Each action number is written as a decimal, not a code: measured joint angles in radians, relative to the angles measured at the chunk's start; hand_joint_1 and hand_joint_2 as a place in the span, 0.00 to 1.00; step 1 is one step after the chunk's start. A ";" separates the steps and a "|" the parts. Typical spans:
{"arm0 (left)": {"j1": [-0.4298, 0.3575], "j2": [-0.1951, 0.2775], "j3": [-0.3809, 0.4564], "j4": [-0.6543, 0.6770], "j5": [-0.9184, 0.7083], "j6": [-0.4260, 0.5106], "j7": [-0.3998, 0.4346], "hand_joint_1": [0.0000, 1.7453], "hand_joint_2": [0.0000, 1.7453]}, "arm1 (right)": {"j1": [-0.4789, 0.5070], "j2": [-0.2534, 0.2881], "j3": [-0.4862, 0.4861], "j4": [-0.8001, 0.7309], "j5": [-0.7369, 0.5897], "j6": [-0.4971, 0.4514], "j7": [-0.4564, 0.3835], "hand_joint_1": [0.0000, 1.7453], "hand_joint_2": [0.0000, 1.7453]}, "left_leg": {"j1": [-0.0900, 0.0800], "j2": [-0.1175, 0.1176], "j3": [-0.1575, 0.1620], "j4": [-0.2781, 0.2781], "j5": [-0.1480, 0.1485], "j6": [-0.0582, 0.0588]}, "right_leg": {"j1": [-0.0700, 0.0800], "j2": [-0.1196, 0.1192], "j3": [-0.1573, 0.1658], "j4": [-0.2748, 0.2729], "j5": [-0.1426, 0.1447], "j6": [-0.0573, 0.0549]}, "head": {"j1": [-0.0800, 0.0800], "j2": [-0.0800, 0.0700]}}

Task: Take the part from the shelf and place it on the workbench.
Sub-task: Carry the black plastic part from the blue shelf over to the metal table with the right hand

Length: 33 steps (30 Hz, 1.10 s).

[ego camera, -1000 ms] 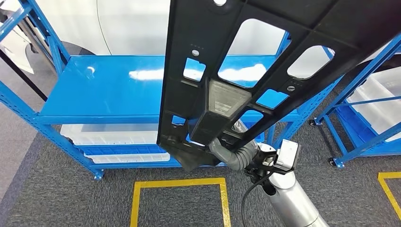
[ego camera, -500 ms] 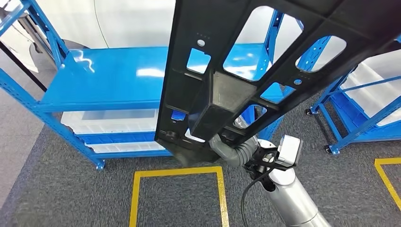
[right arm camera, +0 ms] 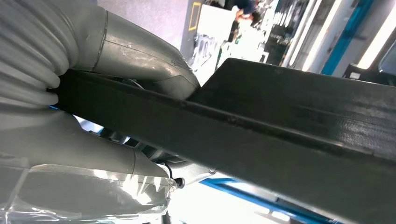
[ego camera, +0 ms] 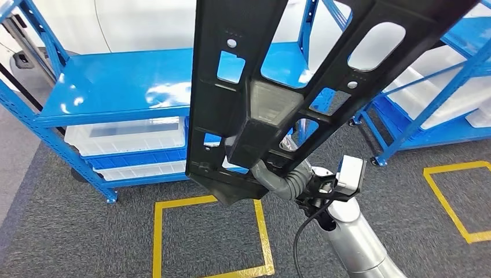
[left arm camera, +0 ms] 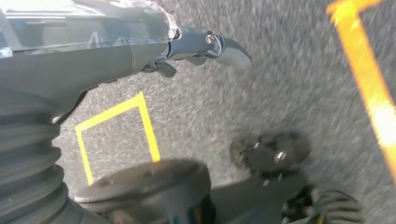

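Head view: whole scene shifted since earlier frame, camera moved. Right hand (ego camera: 267, 178) grips the black perforated plastic part (ego camera: 272, 98), raised before the blue shelf (ego camera: 116, 87). Left hand (left arm camera: 201, 46) holds nothing, fingers apart.

Blue shelf (ego camera: 116, 92) stands on grey carpet (ego camera: 58, 237) — white bins (ego camera: 124, 139) on its lower levels, yellow floor square (ego camera: 208, 237) just before it.
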 joint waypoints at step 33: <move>0.013 -0.002 -0.001 -0.001 -0.026 0.023 0.008 0.00 1.00 | 0.018 0.006 -0.002 -0.004 -0.020 -0.021 0.013 1.00 1.00 | 0.005 0.034 0.006 -0.012 0.003 -0.015 | -0.009 -0.008 0.046 0.012 -0.001 0.001 | -0.001 0.000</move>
